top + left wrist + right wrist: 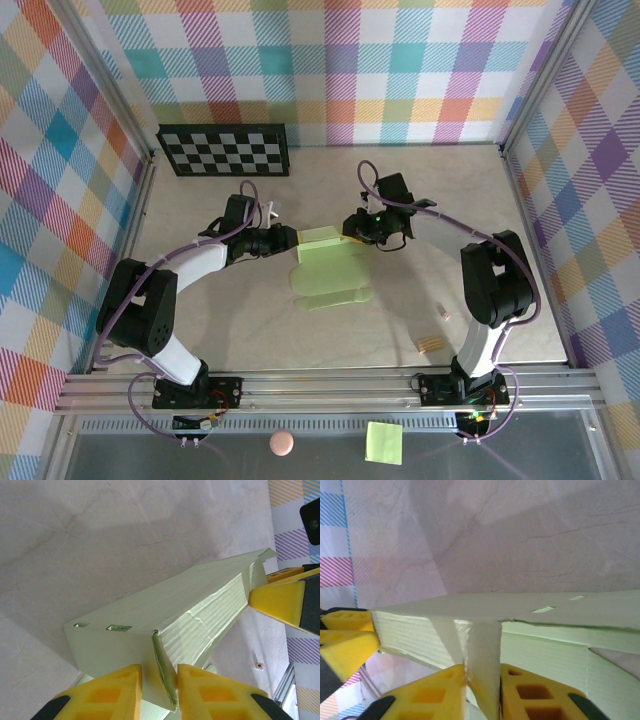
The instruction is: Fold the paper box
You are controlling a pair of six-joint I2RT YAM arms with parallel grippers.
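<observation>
paper box (330,270): on the table (200,320), in front and to the right of the checkerboard (224,149); the half nearer the checkerboard is raised into a long hollow ridge; the half farther from it lies flat, rounded flaps out
left gripper (159,672): at the ridge end closer to the checkerboard; jaws part open around an upright end flap; card loose between the yellow pads (115,690)
right gripper (482,672): at the ridge end farther from the checkerboard; jaws part open around that end's flap, card loose between them
why placed so: opposed grippers at both ends look meant to keep the raised wall upright and square while the end flaps get turned in; my read, not seen
slots (102,626): two small cuts in the ridge panel; probably take tabs later
step: mid-fold; one wall up, rest of the card flat; well short of a closed box
risk: thin card shows a wrinkle partway along the ridge; uneven pull from either arm could buckle or tear it; a slipping flap lets the wall drop
</observation>
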